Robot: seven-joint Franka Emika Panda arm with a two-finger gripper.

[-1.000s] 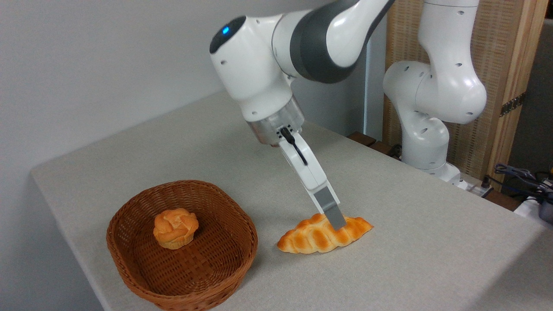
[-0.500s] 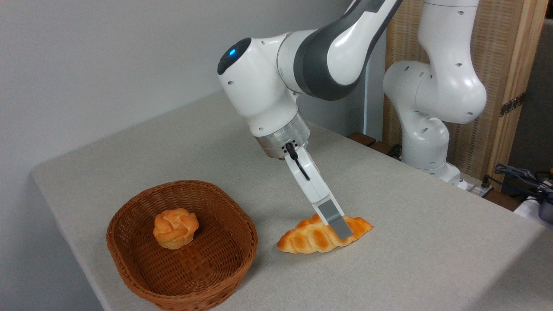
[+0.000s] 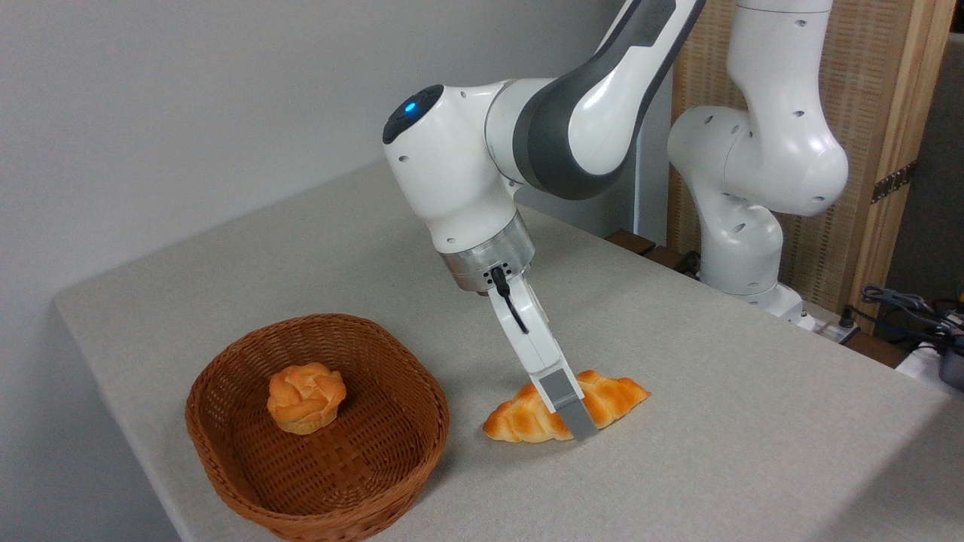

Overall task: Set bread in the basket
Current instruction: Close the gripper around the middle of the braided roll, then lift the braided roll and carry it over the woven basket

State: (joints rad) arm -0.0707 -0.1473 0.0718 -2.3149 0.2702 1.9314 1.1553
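1. Your gripper point(image 3: 576, 421) is down at the braided loaf point(image 3: 566, 410), its near finger point(image 3: 570, 406) across the loaf's middle; you cannot tell whether it grips.
2. The loaf lies on the grey table point(image 3: 715, 421), just right of the wicker basket point(image 3: 392, 482); a small round bun point(image 3: 306, 397) sits inside the basket.

The white arm rises from its base at the right rear edge of the table, bends over at a grey-banded elbow and slopes down to the left. Its wrist, lit by a blue light, points downward and tilts toward the right. The gripper point(image 3: 576, 423) reaches down at a slant, over the middle of the visible table. Only one grey finger point(image 3: 570, 406) shows clearly; the other seems hidden behind it, so the jaw gap cannot be judged
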